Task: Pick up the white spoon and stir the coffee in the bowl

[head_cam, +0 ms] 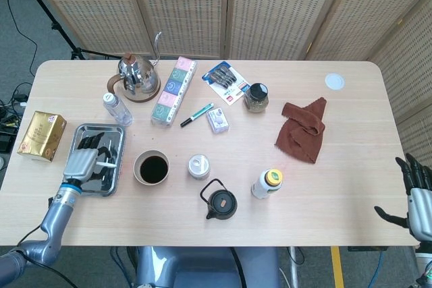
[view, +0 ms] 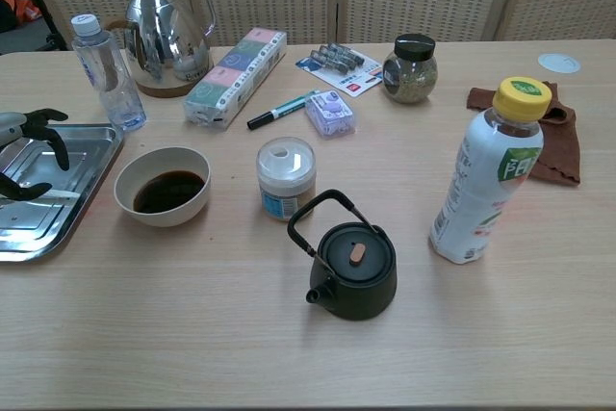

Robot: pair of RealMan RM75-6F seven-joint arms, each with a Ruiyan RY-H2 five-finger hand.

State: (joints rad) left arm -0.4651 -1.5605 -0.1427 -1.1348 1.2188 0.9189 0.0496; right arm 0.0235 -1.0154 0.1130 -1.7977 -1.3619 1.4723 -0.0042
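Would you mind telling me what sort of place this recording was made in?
Probably a lab or studio set up for tabletop trials, not a home kitchen: perforated folding screens fence the wooden table, cables trail on grey carpet, and a black stand sits nearby.

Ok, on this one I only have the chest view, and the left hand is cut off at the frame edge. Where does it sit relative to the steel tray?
Observer: The head view shows the whole left hand over the middle of the rectangular steel tray, fingers pointing toward the far side.
Operator: Has it got the white plastic spoon?
Observer: Not yet. The white plastic spoon has its handle sticking out from under the hand, toward the white bowl of coffee.
Operator: And the right hand? I see none of it.
Observer: The right hand hangs just off the near right corner of the wooden table, fingers apart, holding nothing.
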